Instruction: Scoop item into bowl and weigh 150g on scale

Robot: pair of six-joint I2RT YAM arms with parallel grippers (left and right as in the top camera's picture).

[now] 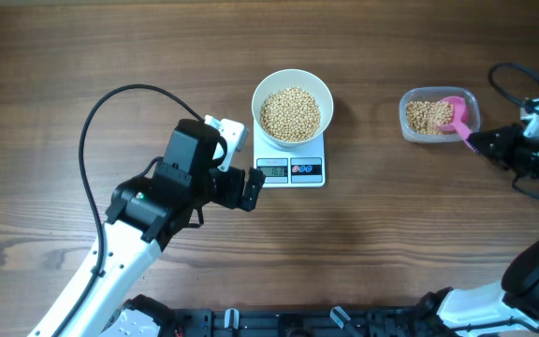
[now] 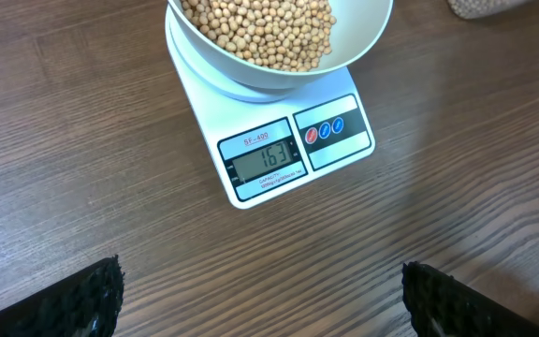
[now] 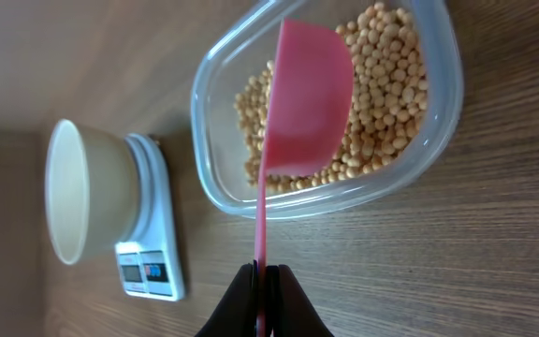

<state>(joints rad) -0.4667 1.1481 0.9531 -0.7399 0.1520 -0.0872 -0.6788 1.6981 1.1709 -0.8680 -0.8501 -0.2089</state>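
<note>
The bowl [image 1: 293, 75] of beans [image 1: 290, 114] sits on the scale [image 1: 290, 169], at 9 o'clock from the right gripper [image 1: 480, 142] — clenched on the pink scoop [image 1: 455, 110], which runs 10-to-4 o'clock over the tub [image 1: 406, 117]. The left gripper [image 1: 254, 187] — released, empty — is nearer.

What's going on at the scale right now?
The white bowl of beans sits on the scale, whose display reads 163. The right gripper is shut on the handle of the pink scoop, its head over the beans in the clear tub. The left gripper hangs open to the left of the scale, holding nothing.
</note>
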